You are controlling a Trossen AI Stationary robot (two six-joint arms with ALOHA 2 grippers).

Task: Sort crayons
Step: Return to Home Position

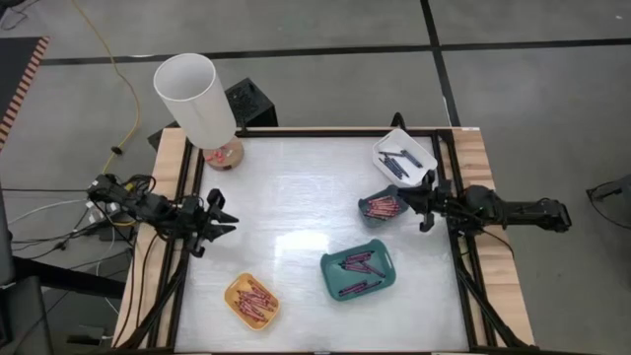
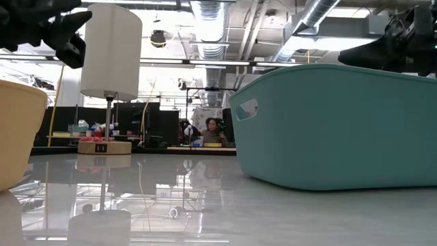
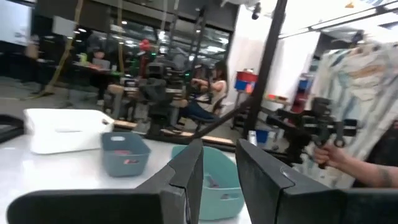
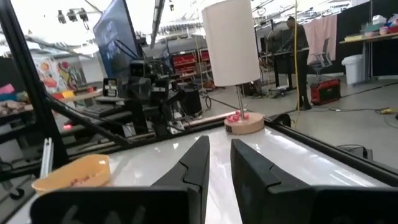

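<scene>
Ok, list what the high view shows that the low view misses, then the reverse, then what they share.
Only the high view: the crayons lying inside the trays, the white tray, the small blue-grey bin, and where the left gripper and right gripper hang, at opposite sides of the table. Only the low view: a seated person and ceiling pipes in the room behind. Both: the lamp, the teal tray and the yellow tray.

Tabletop [image 1: 296, 202] centre bare, lamp [image 1: 195, 96] far-left, yellow tray [image 1: 235, 289], teal tray [image 1: 326, 266] near edge, grey tray [image 1: 364, 205], white tray [image 1: 394, 138] right
</scene>
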